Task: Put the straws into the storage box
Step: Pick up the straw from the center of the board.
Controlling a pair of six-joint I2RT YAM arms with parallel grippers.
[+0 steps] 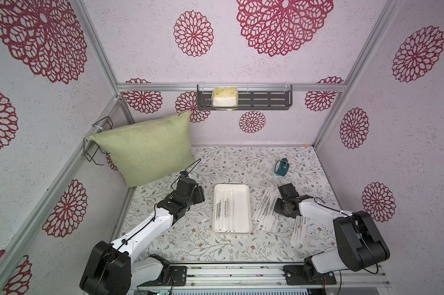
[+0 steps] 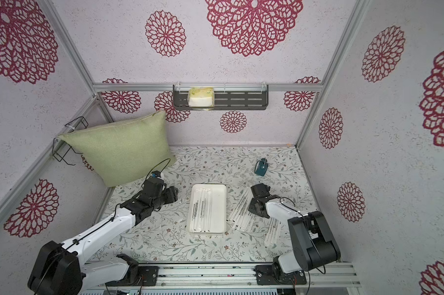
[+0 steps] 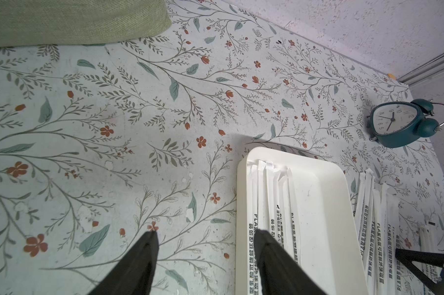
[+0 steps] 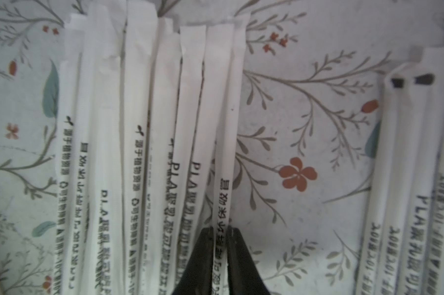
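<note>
Nearest the lens, the right gripper [image 4: 219, 229] is pinched tight on a single one of the straws [image 1: 263, 212] fanned on the table [image 1: 190, 242] just right of the storage box [image 1: 241, 204]. More lie in the box's left half. At its left rim the left gripper [image 3: 205, 236] hovers wide open, empty.

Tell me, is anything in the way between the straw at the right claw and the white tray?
Nothing tall. The right claw pinches one straw at the edge of the loose straws; those lie flat between it and the storage box, whose low rim it must clear.
</note>
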